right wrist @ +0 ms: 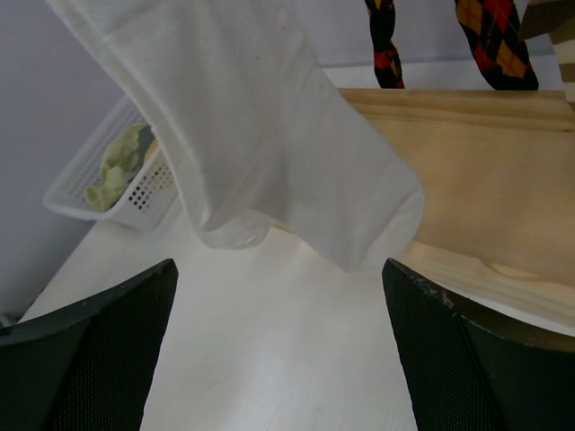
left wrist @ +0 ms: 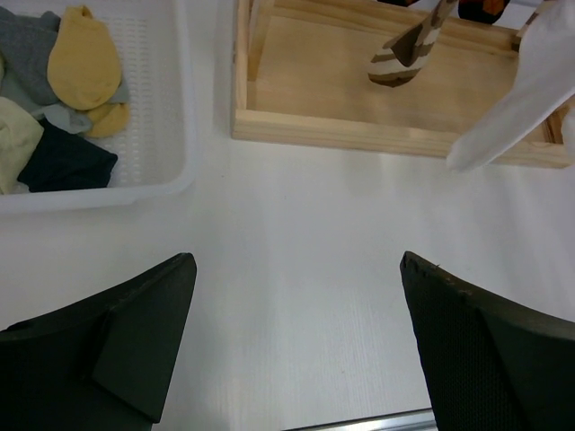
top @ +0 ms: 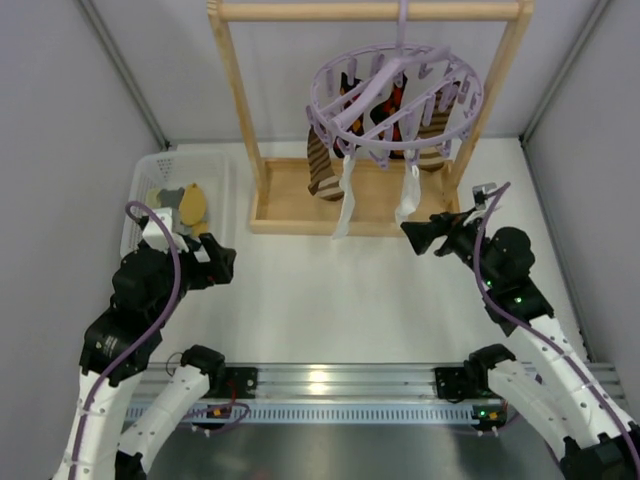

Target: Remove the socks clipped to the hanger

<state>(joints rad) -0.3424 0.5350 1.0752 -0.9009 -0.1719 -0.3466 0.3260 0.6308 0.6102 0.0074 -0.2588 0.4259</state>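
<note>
Now the right gripper [top: 418, 233], jaws spread and empty, is the nearer one. A white sock [right wrist: 269, 135] hangs lengthwise downward from the lavender hanger [top: 472, 115], its toe just above and ahead of these jaws. The left gripper [top: 218, 262], also spread, waits well apart.

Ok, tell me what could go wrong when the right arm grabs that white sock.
The hanger only hangs by its hook from the wooden rack; a hard pull on the white sock may swing or unhook it. The open right gripper faces just the sock's toe, so a shallow grip may slip.
</note>
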